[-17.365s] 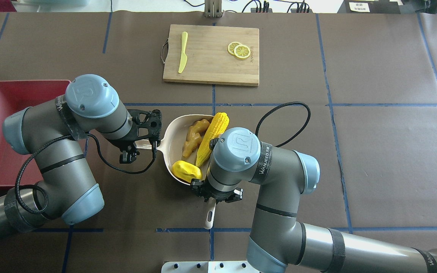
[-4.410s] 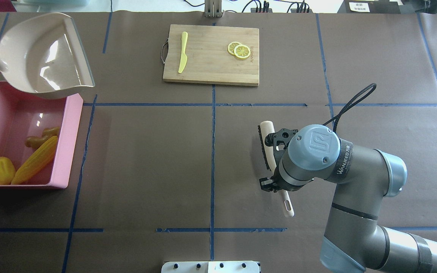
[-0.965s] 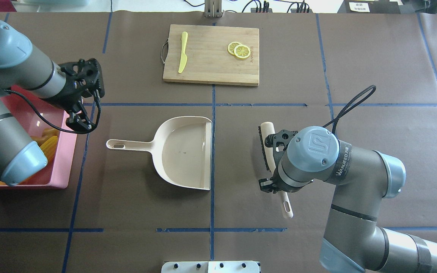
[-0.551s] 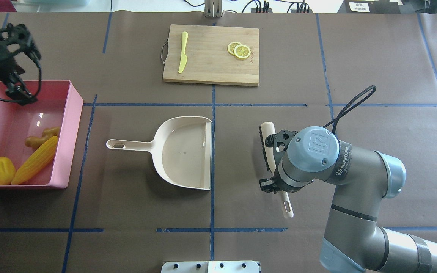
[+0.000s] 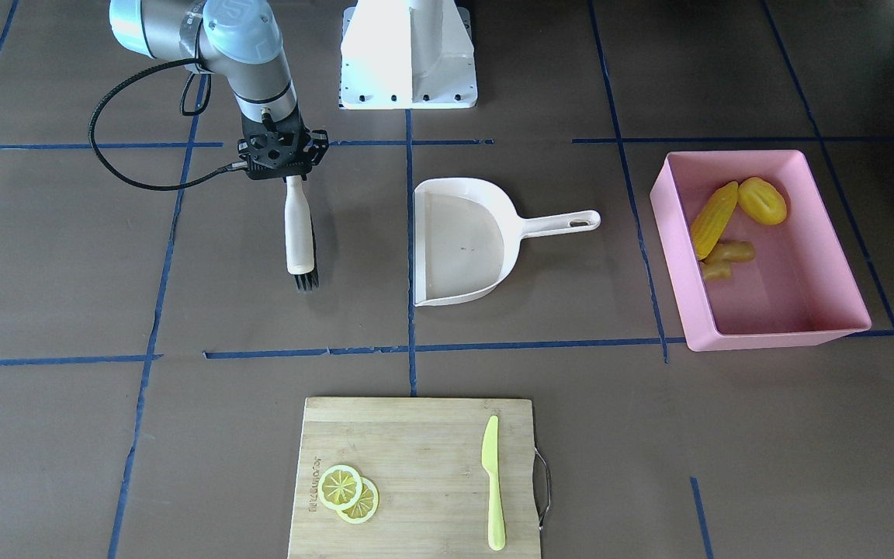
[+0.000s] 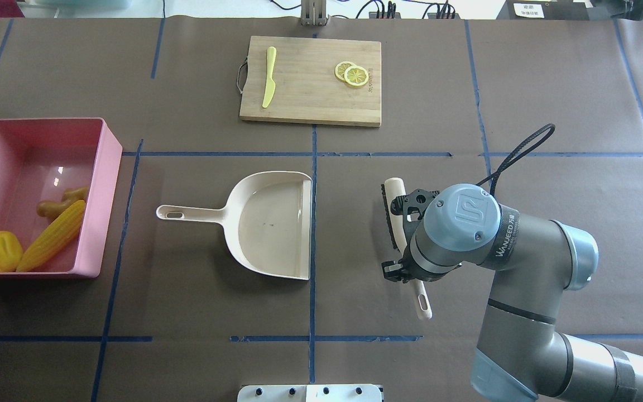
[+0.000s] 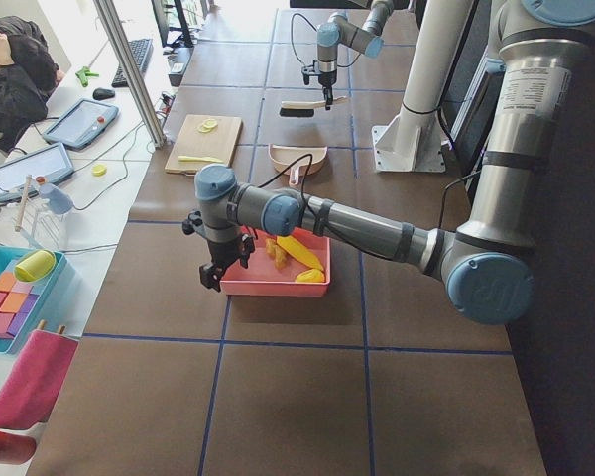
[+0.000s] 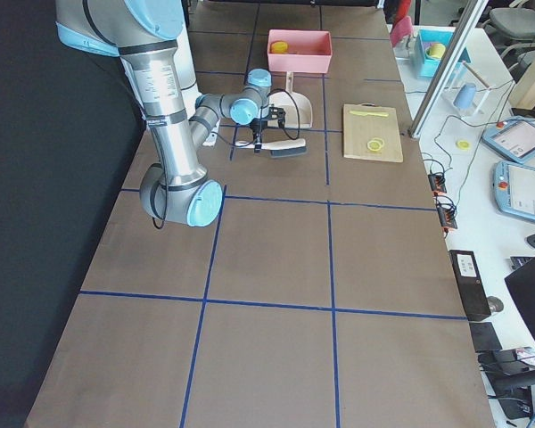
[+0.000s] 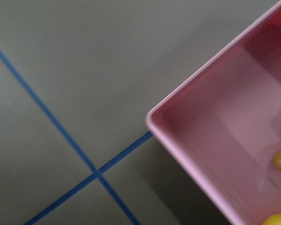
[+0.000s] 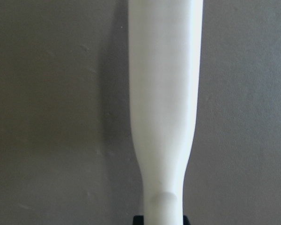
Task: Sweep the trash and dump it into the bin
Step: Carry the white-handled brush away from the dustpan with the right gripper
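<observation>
Right of the dustpan (image 6: 265,223), the right jaws grip a brush (image 6: 395,206) lying on the brown counter (image 6: 187,312) with blue tape lines (image 6: 215,153). Left of the dustpan, the pink bin (image 6: 112,184) holds the corn cob (image 6: 53,241), potato lump (image 6: 3,251) and ginger root (image 6: 53,207). The left jaws hang by its corner; they stand wide open. Past the dustpan sits a cutting board (image 6: 310,84), then cables (image 6: 388,8).
</observation>
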